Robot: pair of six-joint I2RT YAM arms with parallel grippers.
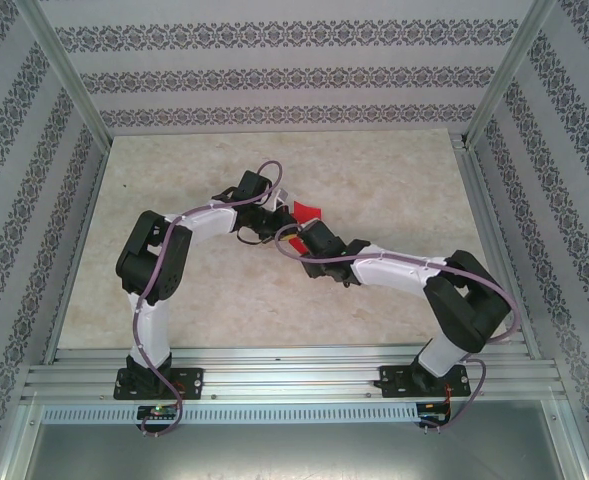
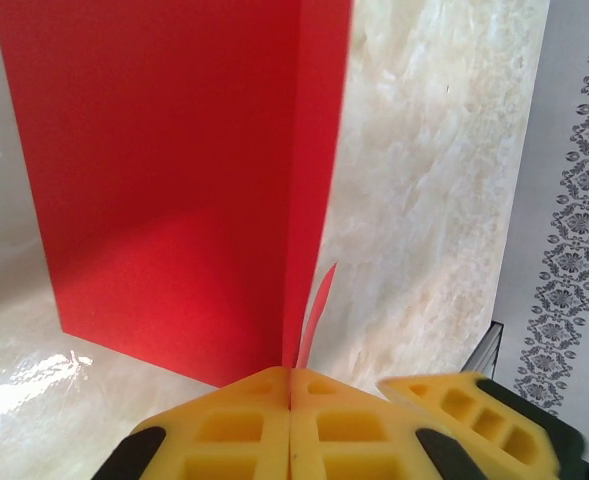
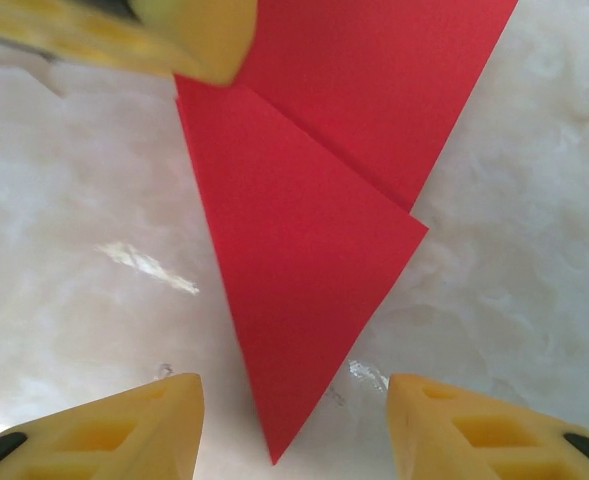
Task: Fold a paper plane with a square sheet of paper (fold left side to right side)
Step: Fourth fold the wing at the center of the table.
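Observation:
The red sheet of paper (image 1: 305, 211) lies mid-table between the two wrists, creased into a pointed shape with layered flaps. In the left wrist view one half of the paper (image 2: 174, 180) stands upright along a fold. My left gripper (image 2: 292, 385) is shut on the paper's edge at that fold. In the right wrist view the paper (image 3: 304, 230) lies flat, its sharp tip pointing at the camera. My right gripper (image 3: 294, 392) hangs open over that tip, one yellow finger (image 3: 144, 430) on each side and not touching it. A left finger (image 3: 174, 30) shows at the top of that view.
The marble-look table top (image 1: 174, 180) has bare room to the left, right and far side of the arms. An aluminium rail (image 1: 294, 365) runs along the near edge. Patterned walls (image 1: 274, 60) and metal posts enclose the table.

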